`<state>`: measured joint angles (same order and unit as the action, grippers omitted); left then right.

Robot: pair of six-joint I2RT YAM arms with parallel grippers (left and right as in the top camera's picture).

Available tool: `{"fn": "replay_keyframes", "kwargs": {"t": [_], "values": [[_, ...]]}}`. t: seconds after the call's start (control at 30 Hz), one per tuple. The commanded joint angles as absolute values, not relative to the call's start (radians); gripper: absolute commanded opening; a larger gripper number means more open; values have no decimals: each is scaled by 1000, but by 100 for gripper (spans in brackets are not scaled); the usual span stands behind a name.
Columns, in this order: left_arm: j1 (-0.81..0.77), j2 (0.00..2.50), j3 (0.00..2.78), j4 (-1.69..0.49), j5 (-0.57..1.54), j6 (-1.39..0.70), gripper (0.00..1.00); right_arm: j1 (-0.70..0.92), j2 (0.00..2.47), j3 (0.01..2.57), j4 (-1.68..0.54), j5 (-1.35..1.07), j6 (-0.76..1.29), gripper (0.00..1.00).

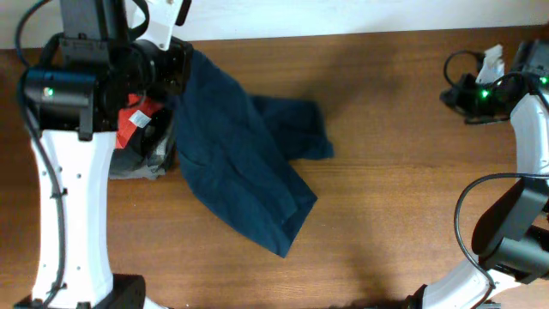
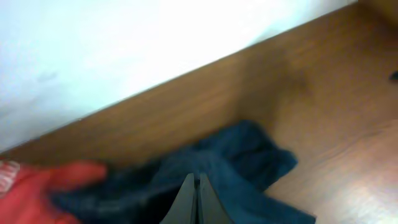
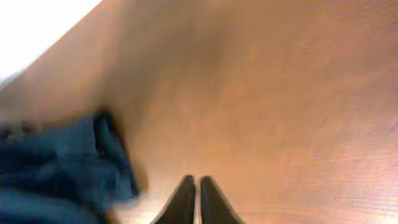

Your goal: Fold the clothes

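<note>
The clothes are one dark navy garment, rumpled and stretched diagonally from the back left toward the table's middle. Its upper corner runs up under my left gripper. In the left wrist view the left gripper is shut, the navy cloth bunches around its tips, and folds converge there. My right gripper is at the far right, well away from the garment. The right wrist view shows the right gripper with fingers together, nothing between them, over bare wood. The navy cloth lies off to its left.
A red garment with white lettering and a grey bag lie under the left arm, partly covered by the navy cloth. The red garment also shows in the left wrist view. A white wall runs along the table's back edge.
</note>
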<state>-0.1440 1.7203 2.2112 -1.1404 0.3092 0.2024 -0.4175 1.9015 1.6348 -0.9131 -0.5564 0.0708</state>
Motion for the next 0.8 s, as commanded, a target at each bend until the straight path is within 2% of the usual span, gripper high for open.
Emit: {"fn": "replay_keyframes", "kwargs": {"t": [0.0, 0.07, 0.17, 0.23, 0.5, 0.63, 0.77], "values": [[-162, 1728, 2215, -999, 554, 218, 1, -353, 1899, 1633, -994, -611, -3, 26], [-185, 1727, 2215, -862, 607, 212, 0, -307, 1901, 1631, -1063, -611, -79, 45], [-218, 1727, 2215, -690, 598, 191, 1, -223, 1904, 1629, -1143, -611, -110, 53], [-228, 1727, 2215, -648, 560, 183, 0, -167, 1904, 1628, -1181, -610, -128, 57], [-236, 1721, 2260, -596, 543, 170, 1, 14, 1905, 1620, -1189, -597, -169, 59], [-235, 1713, 2302, -599, 517, 170, 1, 39, 1905, 1618, -1190, -505, -168, 63], [-235, 1704, 2339, -596, 450, 174, 0, 38, 1905, 1609, -1190, -509, -170, 64]]}}
